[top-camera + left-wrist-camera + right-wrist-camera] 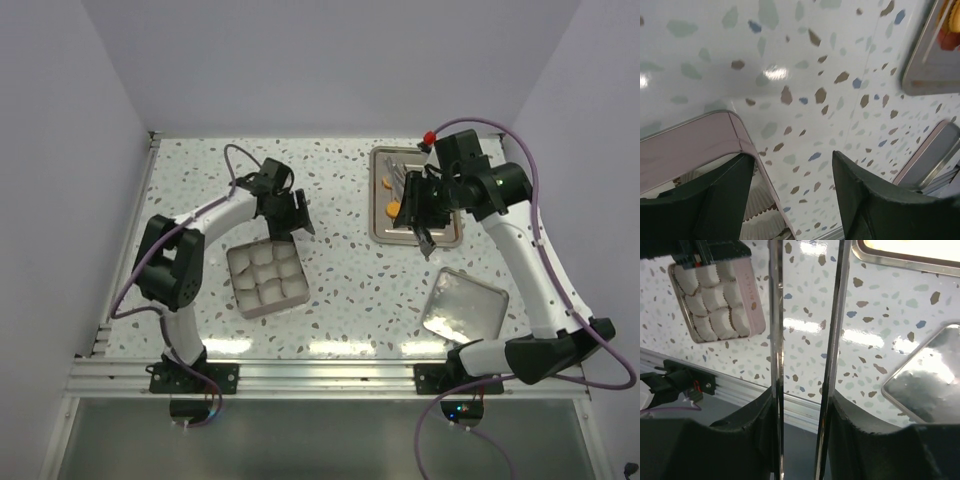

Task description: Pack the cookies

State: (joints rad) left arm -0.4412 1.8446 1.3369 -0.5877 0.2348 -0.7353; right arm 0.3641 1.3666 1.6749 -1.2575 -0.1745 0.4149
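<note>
Two orange cookies (393,208) lie on a metal tray (444,236) at the back right; one orange cookie (955,19) shows at the top right edge of the left wrist view. My right gripper (424,217) hovers over that tray, shut on metal tongs (776,315), whose two arms stand apart between the fingers (860,440). A pink tin (240,297) lined with white paper cups sits front left. My left gripper (291,214) hangs open just behind the tin's far right corner, its fingers (870,200) holding nothing.
The tin's lid (462,303) lies upside down at the front right. The tray's rim (927,70) and the lid (935,160) show to the right of the left gripper. An aluminium rail (320,375) runs along the table's near edge.
</note>
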